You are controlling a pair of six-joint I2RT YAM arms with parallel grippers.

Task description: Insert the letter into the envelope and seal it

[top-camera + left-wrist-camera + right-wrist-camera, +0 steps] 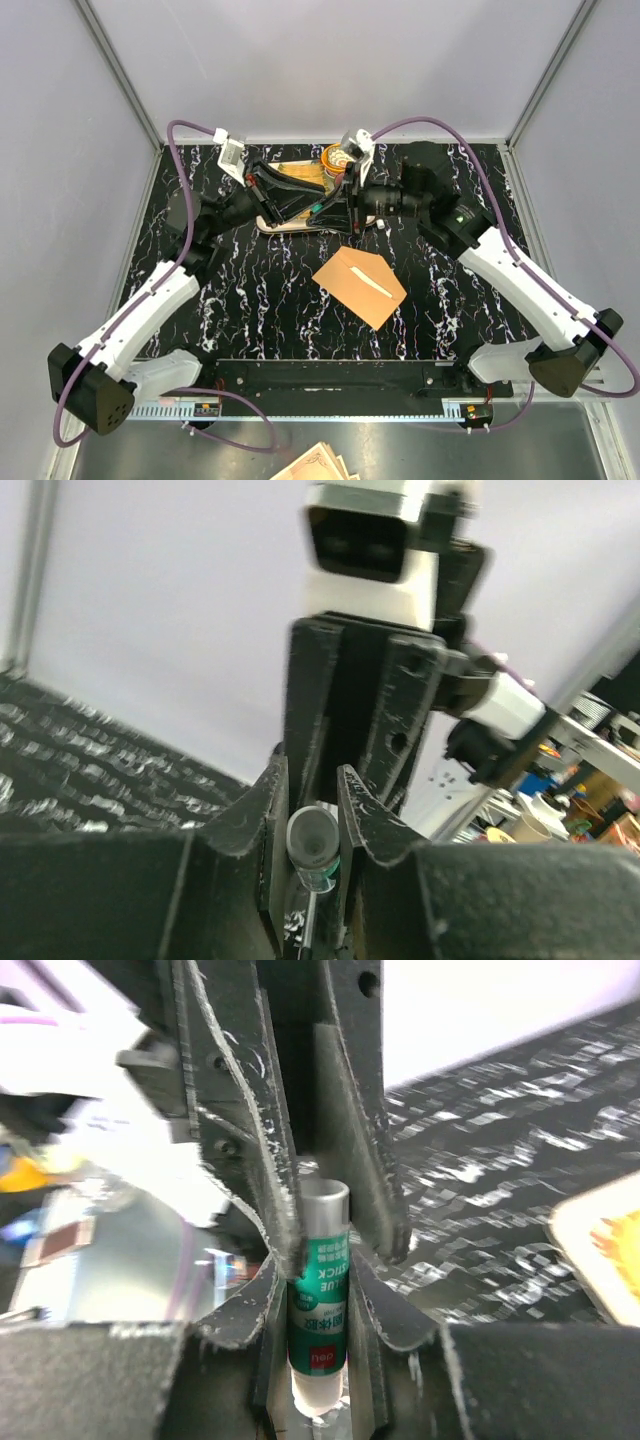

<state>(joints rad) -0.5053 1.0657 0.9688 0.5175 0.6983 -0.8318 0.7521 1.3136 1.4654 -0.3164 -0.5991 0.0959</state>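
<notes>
The envelope [360, 287] lies flat and askew mid-table while both grippers clamp one glue stick [318, 1345] beyond it.

The right gripper [320, 1285] has its jaws drawn narrow on the stick's green-labelled body. The left gripper [312, 805], facing it head-on, has its jaws equally narrow, pressed against the grey capped end. The two meet above the wooden tray [290, 175] at the far side of the black marbled table [250, 290]. The envelope sits on the near side of that meeting point, apart from both arms, with nothing lying over it and a short pale strip [373, 287] showing on its face. A round orange object [335, 157] stands on the tray just behind the grippers. A stack of ornate-edged beige paper [318, 465] lies off the table's near edge.
</notes>
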